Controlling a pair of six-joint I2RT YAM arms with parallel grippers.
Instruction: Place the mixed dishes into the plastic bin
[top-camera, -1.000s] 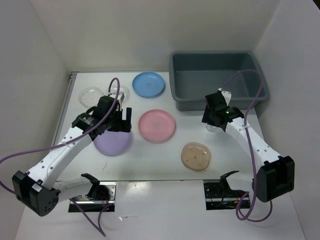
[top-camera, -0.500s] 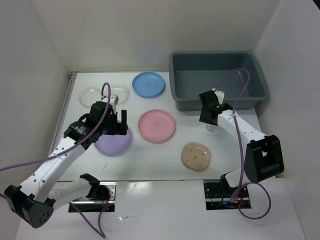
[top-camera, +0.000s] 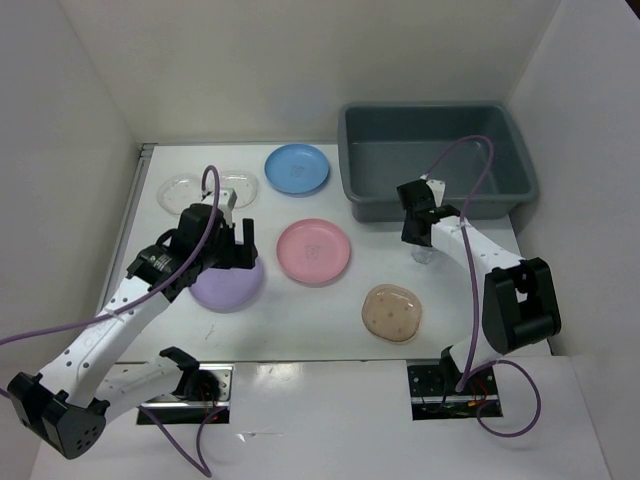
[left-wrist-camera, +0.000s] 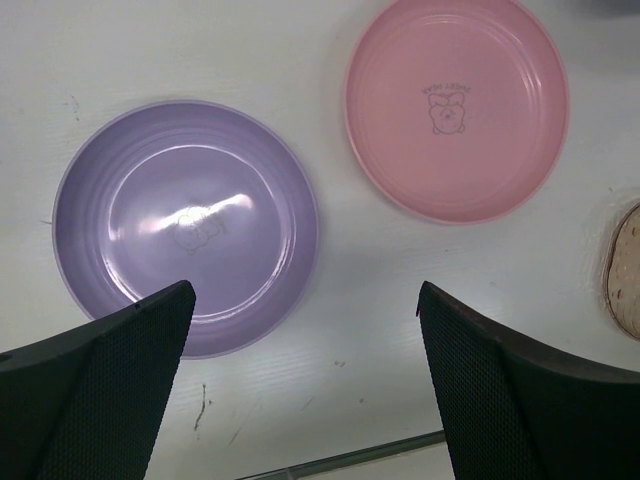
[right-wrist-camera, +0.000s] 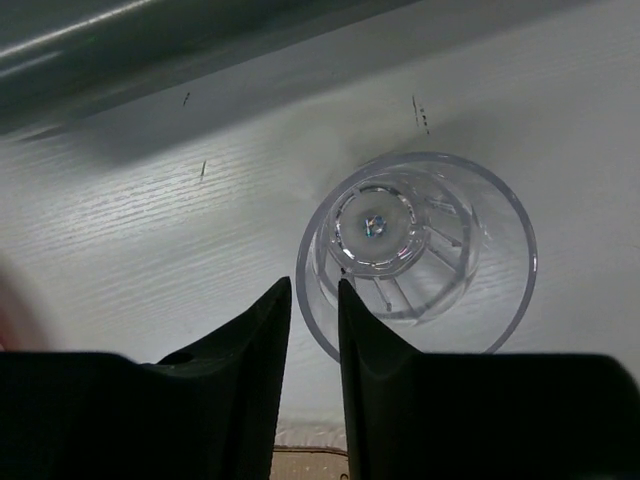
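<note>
Blue plate, pink plate, lavender plate, tan speckled plate and two clear plates lie on the white table. The grey bin stands at the back right with nothing in it. My left gripper is open and empty above the lavender plate's right edge, with the pink plate beyond. My right gripper hangs in front of the bin, closing on the rim of a clear cup, one finger inside and one outside.
The clear cup stands upright on the table just in front of the bin's front wall. The tan plate's edge lies near it. White walls close in the table on the left, back and right.
My right arm has folded its elbow in and the gripper has shifted slightly left over the cup. My left gripper has drawn back a little over the lavender plate.
</note>
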